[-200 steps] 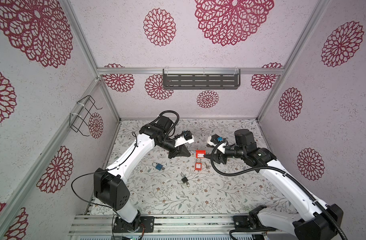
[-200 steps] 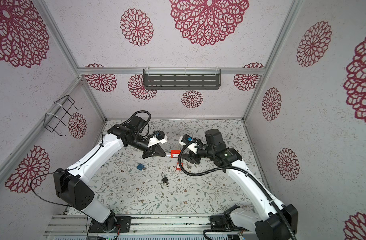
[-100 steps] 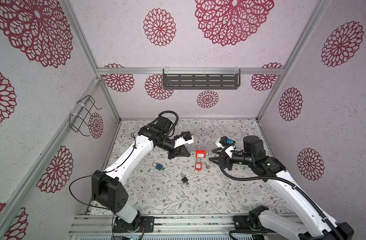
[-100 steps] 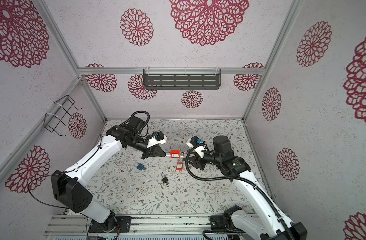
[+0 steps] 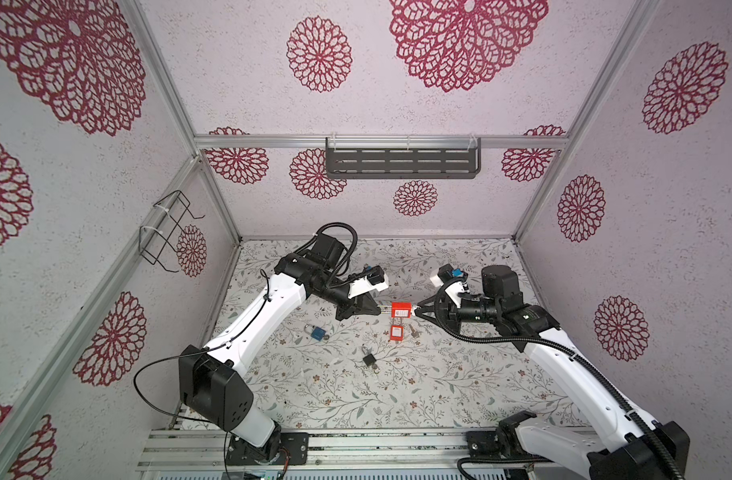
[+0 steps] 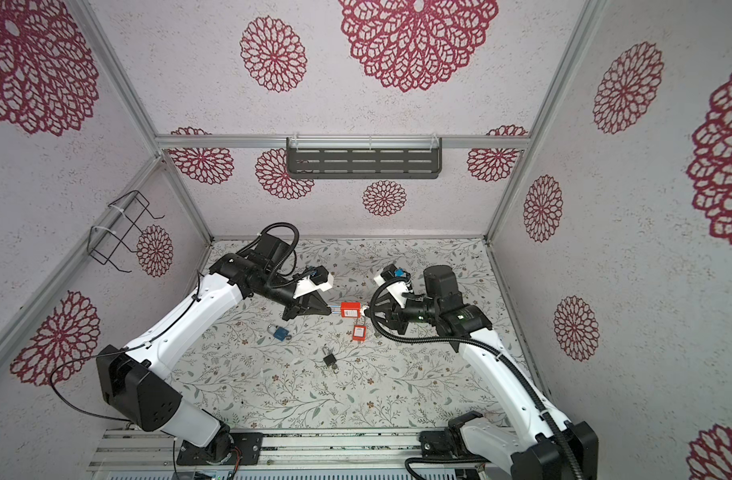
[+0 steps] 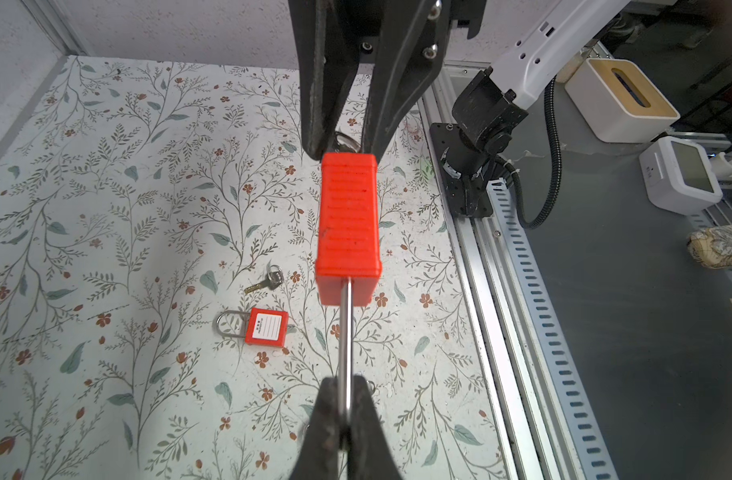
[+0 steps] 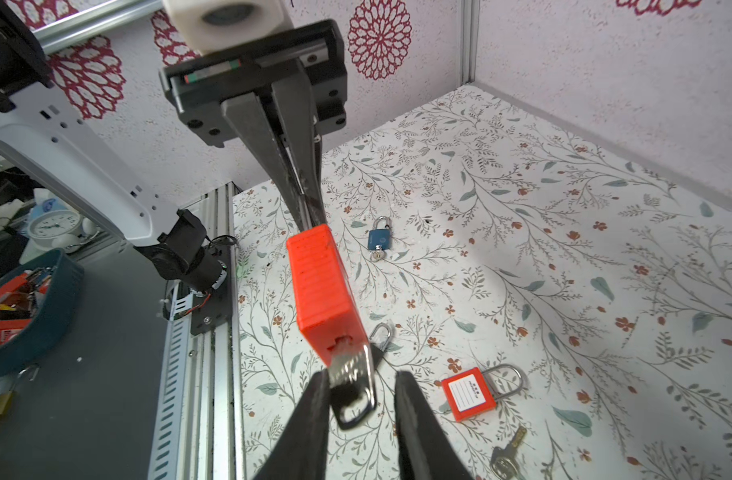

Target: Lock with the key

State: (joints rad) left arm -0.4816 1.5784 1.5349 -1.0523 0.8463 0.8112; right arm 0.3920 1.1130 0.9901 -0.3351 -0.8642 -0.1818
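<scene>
A red padlock (image 5: 401, 309) (image 6: 350, 309) hangs level above the floral table between both arms. My left gripper (image 7: 342, 386) (image 5: 379, 308) is shut on its steel shackle (image 7: 345, 332). A silver key (image 8: 354, 382) sticks out of the padlock body (image 8: 320, 291) at the far end from the shackle. My right gripper (image 8: 361, 376) (image 5: 416, 309) straddles the key's head. Its jaws are open, one finger (image 8: 314, 407) against the key and the other finger (image 8: 410, 407) a gap away.
On the table lie a second red padlock (image 5: 396, 332) (image 8: 472, 392), a loose key (image 5: 414, 331) (image 8: 507, 453), a blue padlock (image 5: 318, 332) (image 8: 379, 239) and a black padlock (image 5: 369, 359). A grey shelf (image 5: 401, 162) hangs on the back wall, a wire basket (image 5: 165, 232) on the left wall.
My right arm drew back slightly and returned to the padlock's key end, and its jaws have narrowed round the key. The left arm has kept the padlock in nearly the same place.
</scene>
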